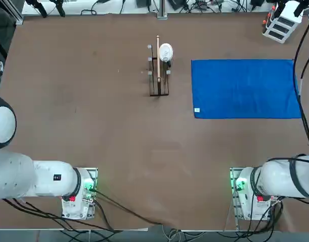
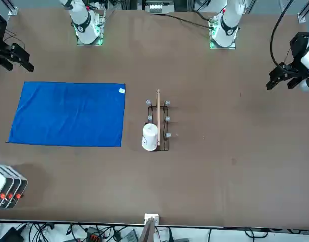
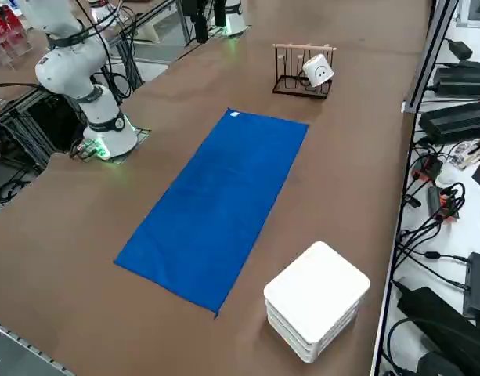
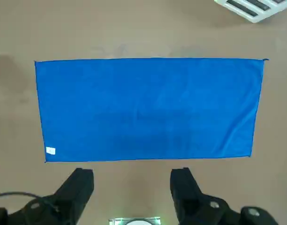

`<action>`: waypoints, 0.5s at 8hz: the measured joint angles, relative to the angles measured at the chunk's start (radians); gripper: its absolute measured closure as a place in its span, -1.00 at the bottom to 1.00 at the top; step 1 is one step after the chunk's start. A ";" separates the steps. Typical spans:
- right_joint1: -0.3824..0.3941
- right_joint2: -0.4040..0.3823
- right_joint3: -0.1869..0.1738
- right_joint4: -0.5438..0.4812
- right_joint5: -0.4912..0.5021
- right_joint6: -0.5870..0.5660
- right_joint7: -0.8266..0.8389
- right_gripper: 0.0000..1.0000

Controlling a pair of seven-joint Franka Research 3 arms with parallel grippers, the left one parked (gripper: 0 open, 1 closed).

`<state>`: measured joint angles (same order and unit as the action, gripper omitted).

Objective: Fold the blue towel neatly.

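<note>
The blue towel (image 1: 245, 88) lies spread flat on the brown table on the right arm's side, long side running left to right. It also shows in the front view (image 2: 68, 114) and the right side view (image 3: 220, 200). A small white tag (image 1: 196, 110) marks its near corner toward the table's middle. In the wrist view the whole towel (image 4: 148, 108) lies just beyond my right gripper (image 4: 132, 171), which hangs well above the table, open, with nothing between its fingers. In the front view the gripper (image 2: 15, 58) sits by the towel's robot-side edge.
A wooden rack (image 1: 158, 75) holding a white cup (image 1: 165, 51) stands just left of the towel. A white stacked box (image 1: 281, 27) sits at the far right corner, beyond the towel (image 3: 316, 309). Cables hang along the table's right edge.
</note>
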<state>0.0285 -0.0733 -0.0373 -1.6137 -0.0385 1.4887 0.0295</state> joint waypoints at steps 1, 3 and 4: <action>-0.002 0.005 -0.001 -0.002 -0.001 0.000 0.003 -1.00; -0.056 0.041 -0.013 -0.023 -0.005 0.009 0.007 -1.00; -0.116 0.070 -0.020 -0.053 -0.005 0.048 0.004 -1.00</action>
<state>-0.0878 -0.0034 -0.0575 -1.6667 -0.0438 1.5367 0.0332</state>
